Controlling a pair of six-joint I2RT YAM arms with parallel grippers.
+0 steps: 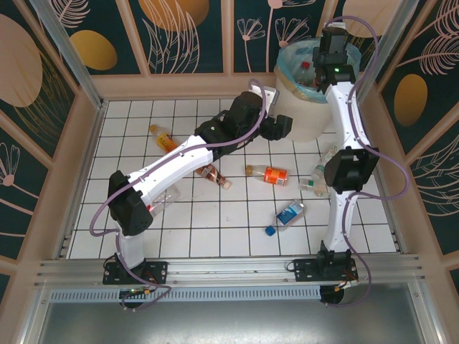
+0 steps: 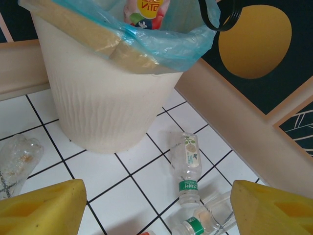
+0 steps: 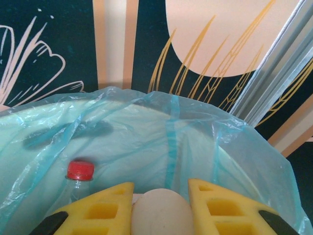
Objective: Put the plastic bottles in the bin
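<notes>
The bin (image 1: 307,118) stands at the upper right of the tiled floor (image 1: 215,229), against the back wall, lined with a blue bag (image 3: 171,132). The right gripper (image 3: 160,186) hangs over its mouth, its yellow fingers (image 3: 105,205) closed on a pale rounded thing (image 3: 156,213); what that thing is cannot be told. Below it, inside the bag at the lower left of the wrist view, stands a red-capped bottle (image 3: 78,178). In the left wrist view a pink-labelled bottle (image 2: 144,11) shows at the top of the bin.

The left gripper (image 2: 157,186) hovers just left of the bin in the overhead view. Its fingers are spread wide, nothing between them.

Bottles lie scattered on the floor: an orange bottle (image 1: 163,137) at upper left, a brown-labelled bottle (image 1: 214,175) and an orange-labelled bottle (image 1: 267,174) at centre, and a blue-labelled bottle (image 1: 290,213) lower down with a loose blue cap (image 1: 270,231) beside it. Two clear bottles (image 2: 188,164) with green labels lie near the bin's right side. A crushed bottle (image 2: 14,161) lies to the left of the bin.
</notes>
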